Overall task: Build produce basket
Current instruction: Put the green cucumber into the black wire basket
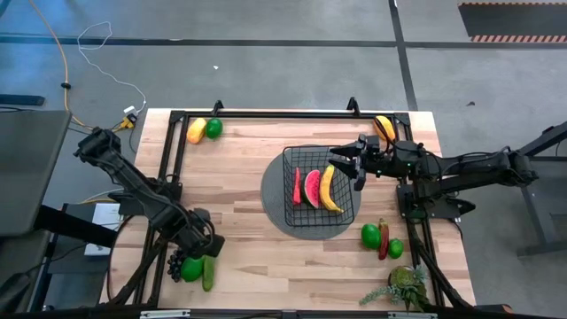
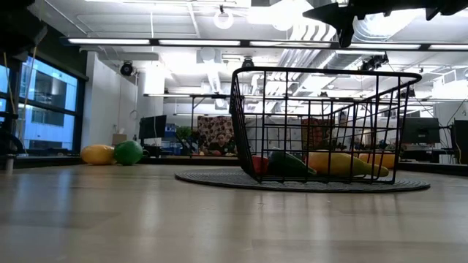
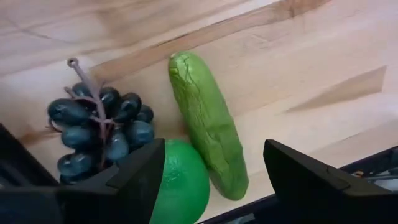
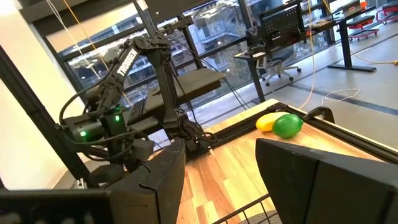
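Nearest the lens in the left wrist view, a cucumber (image 3: 208,124) lies on the pale wood with a green round fruit (image 3: 179,180) touching its lower flank and a bunch of dark grapes (image 3: 102,127) just beside that; the left gripper (image 3: 214,177) hangs over them with its jaws spread and holding nothing. The cucumber's near end sits between the two jaws, its long axis running roughly away from the wrist, so a pick here likely calls for a descent straight onto it, perhaps with a small turn of the wrist to cross the long axis. From above, this cluster is at the near left corner of the surface (image 1: 239,257), well apart from the basket (image 1: 319,186), which stands on a dark round mat (image 1: 275,190) in the middle and already holds a red chili (image 1: 297,186), a watermelon slice (image 1: 312,188) and a banana (image 1: 329,189). The left arm is plainly the nearer one to the cucumber. The right gripper (image 1: 350,164) hovers at the basket's far right corner, jaws parted and empty. More produce waits: a yellow and a green piece (image 1: 204,129) at the far left, green fruits and a chili (image 1: 383,239) near right beside a leafy plant (image 1: 403,285). Beyond the surface is an open office floor with windows and desks.
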You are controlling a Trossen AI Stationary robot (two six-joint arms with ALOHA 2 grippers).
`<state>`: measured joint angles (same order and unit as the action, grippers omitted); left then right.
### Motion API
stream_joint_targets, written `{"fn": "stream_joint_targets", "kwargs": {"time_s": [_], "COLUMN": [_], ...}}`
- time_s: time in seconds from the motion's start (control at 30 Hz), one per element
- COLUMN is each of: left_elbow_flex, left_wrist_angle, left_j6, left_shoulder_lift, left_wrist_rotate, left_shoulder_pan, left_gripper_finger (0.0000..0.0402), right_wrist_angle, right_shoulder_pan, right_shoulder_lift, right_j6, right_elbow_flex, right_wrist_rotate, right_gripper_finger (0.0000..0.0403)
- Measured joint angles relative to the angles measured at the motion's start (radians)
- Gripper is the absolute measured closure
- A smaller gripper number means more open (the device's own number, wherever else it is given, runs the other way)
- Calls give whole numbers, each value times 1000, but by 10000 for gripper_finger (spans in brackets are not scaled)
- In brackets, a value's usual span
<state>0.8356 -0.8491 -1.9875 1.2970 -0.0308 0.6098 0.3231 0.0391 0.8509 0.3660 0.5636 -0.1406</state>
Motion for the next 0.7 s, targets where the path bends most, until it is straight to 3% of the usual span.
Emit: {"fn": "stream_joint_targets", "kwargs": {"time_s": [0.7], "left_elbow_flex": [-6], "left_wrist_angle": [74], "left_j6": [32], "left_shoulder_lift": [226], "left_wrist_rotate": [-70], "left_shoulder_pan": [-49], "left_gripper_finger": [138], "right_wrist_angle": [-14], "right_shoulder_pan": [0], "right_shoulder_lift": [1], "right_j6": [0], "right_elbow_flex": [0], "right_wrist_rotate": [-17], "right_gripper_finger": [224]}}
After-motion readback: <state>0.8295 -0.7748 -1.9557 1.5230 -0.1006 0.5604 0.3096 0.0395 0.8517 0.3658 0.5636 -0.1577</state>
